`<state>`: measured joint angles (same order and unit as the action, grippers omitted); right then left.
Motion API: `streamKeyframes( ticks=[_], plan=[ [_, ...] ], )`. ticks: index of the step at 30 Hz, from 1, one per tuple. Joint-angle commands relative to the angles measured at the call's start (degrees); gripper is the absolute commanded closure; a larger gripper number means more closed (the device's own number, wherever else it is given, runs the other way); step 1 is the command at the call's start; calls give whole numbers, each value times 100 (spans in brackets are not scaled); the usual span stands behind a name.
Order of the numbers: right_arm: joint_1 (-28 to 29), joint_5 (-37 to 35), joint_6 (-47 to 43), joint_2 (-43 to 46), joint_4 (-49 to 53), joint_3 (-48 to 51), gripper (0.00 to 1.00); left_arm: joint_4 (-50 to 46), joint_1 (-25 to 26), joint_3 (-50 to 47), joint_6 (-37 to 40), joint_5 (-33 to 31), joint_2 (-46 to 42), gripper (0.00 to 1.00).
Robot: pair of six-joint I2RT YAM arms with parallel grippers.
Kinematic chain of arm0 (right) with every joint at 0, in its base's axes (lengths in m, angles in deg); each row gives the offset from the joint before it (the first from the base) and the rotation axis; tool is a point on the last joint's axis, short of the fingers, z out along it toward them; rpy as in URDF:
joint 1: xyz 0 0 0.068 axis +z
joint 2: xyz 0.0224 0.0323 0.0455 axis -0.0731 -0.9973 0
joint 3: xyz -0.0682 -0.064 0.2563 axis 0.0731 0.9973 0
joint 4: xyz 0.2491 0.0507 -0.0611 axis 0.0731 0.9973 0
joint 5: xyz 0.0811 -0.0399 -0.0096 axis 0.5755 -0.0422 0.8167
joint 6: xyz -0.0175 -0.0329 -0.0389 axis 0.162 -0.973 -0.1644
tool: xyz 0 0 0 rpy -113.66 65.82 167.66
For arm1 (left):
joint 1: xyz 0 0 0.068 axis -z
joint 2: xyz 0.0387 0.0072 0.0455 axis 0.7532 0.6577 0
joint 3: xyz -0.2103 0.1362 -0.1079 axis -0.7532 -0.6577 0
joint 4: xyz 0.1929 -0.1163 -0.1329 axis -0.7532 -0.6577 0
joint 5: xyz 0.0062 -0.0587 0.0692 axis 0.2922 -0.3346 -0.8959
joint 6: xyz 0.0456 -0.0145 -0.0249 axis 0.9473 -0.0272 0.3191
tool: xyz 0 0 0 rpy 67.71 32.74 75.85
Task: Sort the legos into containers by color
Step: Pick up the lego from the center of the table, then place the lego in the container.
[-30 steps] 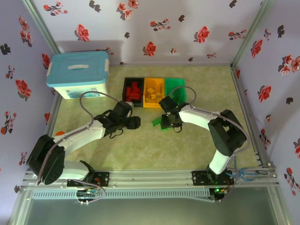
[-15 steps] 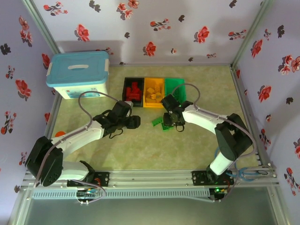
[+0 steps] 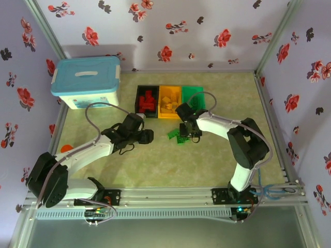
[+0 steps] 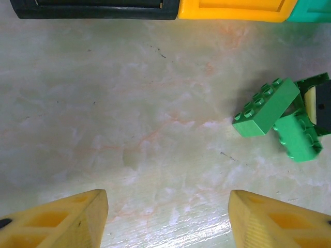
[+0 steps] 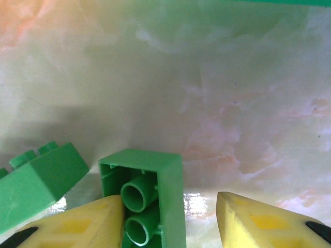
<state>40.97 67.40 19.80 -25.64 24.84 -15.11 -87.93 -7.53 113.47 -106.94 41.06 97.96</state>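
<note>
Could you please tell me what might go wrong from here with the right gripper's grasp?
1. The green brick sits off-centre in the open right gripper, its hollow side facing the wrist camera. It is against one finger with a gap to the other, so closing could twist it or pop it out.
2. A second brick lies just beside that finger, so it may get nudged or dragged along.

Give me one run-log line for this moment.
left tool: open, empty | right tool: open, straddling green brick on table | second green brick beside it
</note>
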Motion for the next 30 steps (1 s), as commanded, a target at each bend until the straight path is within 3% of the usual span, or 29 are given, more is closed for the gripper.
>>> streamKeyframes(
  ticks=[1, 8, 16, 20, 25, 30],
  plan=[
    [-6, 20, 6, -201, 93, 73, 51, 100, -39, 3, -61, -138, -43, 37],
    [-17, 49, -27, -231, 110, 46, 54, 129, -36, 44, -55, -137, 34, 38],
    [-12, 149, -50, 103, 180, 40, 88, 126, -32, 112, -42, -113, 99, 38],
    [-109, -20, -193, 467, 460, -197, 89, 121, -33, 134, -24, -94, 160, 38],
    [-628, -160, -642, 657, 971, -1051, 88, 106, -21, 97, -40, -88, 115, 38],
    [-1184, -251, -1030, 103, 1361, -2166, 86, 146, 21, -47, -134, -93, -24, 38]
  ],
)
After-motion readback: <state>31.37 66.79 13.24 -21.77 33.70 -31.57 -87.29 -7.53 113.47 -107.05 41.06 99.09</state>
